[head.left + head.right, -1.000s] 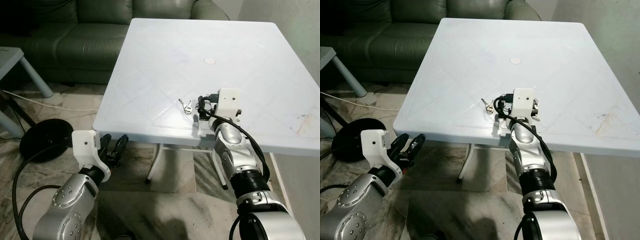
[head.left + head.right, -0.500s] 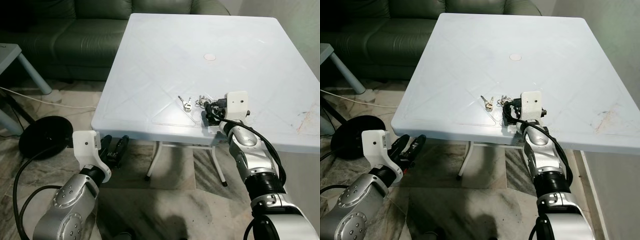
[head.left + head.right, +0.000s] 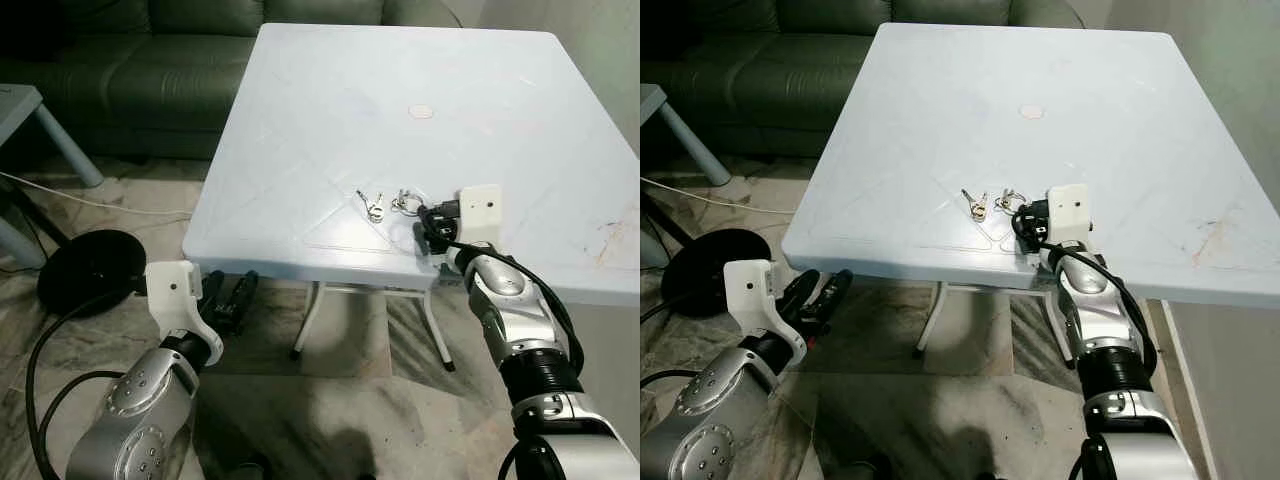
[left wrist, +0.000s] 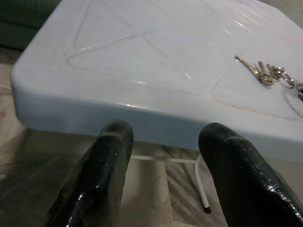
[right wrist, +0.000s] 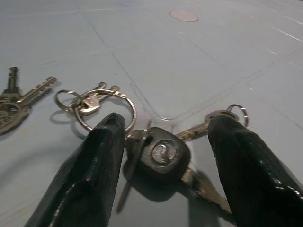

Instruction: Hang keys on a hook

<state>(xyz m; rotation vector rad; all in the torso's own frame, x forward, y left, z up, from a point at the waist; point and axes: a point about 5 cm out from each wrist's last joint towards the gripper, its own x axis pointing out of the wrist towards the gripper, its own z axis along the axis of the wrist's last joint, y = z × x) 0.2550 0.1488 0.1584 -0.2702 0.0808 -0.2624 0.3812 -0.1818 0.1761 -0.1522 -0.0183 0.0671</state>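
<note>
On the white table, keys lie between the right gripper's spread fingers.

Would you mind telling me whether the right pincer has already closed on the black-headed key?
No, the right pincer is open, its fingers standing on either side of the black-headed key lying on the table.

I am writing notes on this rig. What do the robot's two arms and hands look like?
Both arms are silver, jointed metal with black cables along them. Each wrist carries a white block. The left hand and right hand each have two long, glossy black fingers with rounded tips.
</note>
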